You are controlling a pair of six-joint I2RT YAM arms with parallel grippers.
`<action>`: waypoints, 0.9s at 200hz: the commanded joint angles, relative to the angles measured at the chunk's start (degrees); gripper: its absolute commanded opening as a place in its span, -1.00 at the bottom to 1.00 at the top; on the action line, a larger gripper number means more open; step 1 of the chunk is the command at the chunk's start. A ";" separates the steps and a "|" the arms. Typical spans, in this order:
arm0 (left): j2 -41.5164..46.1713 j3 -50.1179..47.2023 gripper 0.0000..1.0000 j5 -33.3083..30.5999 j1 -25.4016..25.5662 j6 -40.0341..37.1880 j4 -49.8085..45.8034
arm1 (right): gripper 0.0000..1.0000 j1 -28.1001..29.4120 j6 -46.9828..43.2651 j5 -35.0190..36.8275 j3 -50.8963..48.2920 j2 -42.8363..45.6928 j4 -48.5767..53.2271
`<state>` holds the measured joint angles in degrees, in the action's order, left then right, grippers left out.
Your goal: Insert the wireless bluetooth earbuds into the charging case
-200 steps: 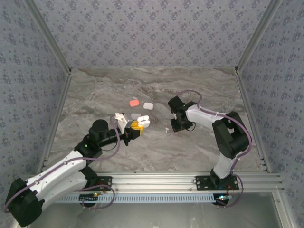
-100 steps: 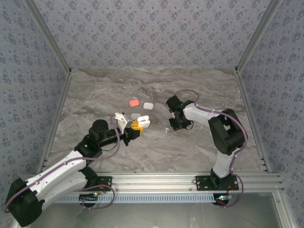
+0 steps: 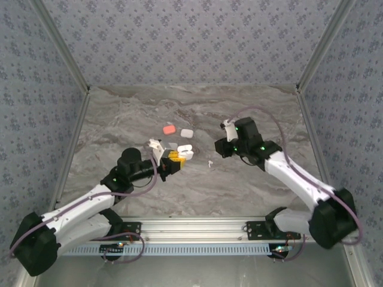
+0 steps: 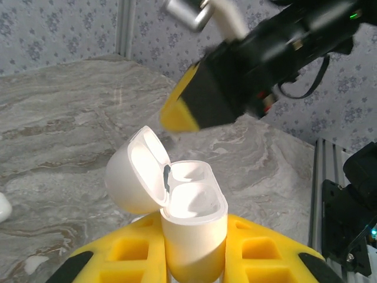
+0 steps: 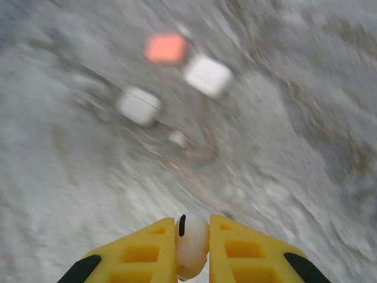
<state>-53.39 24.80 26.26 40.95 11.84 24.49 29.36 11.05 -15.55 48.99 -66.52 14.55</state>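
Transfer step: right gripper (image 5: pixel 193 250) pinches white earbud (image 5: pixel 191 236); left gripper (image 4: pixel 191 262) clamps open charging case (image 4: pixel 191 215); next, likely alignment over a socket.

Counter (image 3: pixel 119 125): grey marble pattern, paler swirls, faint brown veins.
Walls (image 3: pixel 191 42): blue-grey, small repeating floral print.
Frame rails (image 3: pixel 239 226): silver.
Left arm (image 3: pixel 78 209), right arm (image 3: pixel 299 179): white shells, black joints.
Left gripper (image 4: pixel 191 247): yellow jaws, black corner patches. Charging case (image 4: pixel 191 215) between them: glossy white inside and out, dark line at hinge.
Right gripper (image 5: pixel 192 227): same yellow jaws. Earbud (image 5: pixel 192 247) between them: white, black oval mark.
On counter: coral-red case (image 3: pixel 169 129), white case (image 3: pixel 187 133), loose earbud (image 3: pixel 210 162) white.
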 commanded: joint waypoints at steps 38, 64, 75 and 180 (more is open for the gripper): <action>-4.55 3.96 -1.00 6.04 0.59 6.00 11.20 | -0.64 -0.20 5.97 -17.35 -7.29 13.71 -23.93; -5.66 4.97 -1.00 7.53 1.56 7.07 12.96 | -0.64 1.24 6.29 -19.87 -7.21 14.00 -28.62; -5.98 5.24 -1.00 7.98 2.00 7.41 13.85 | -0.64 2.16 6.01 -20.41 -6.94 13.71 -30.13; -5.72 6.05 -1.00 11.44 2.30 10.75 17.78 | -0.64 11.59 -3.34 -17.41 -3.76 10.41 -28.80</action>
<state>-59.70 28.47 35.81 42.87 21.80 39.11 39.75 11.03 -34.24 42.39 -55.79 -14.83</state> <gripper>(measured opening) 0.207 0.181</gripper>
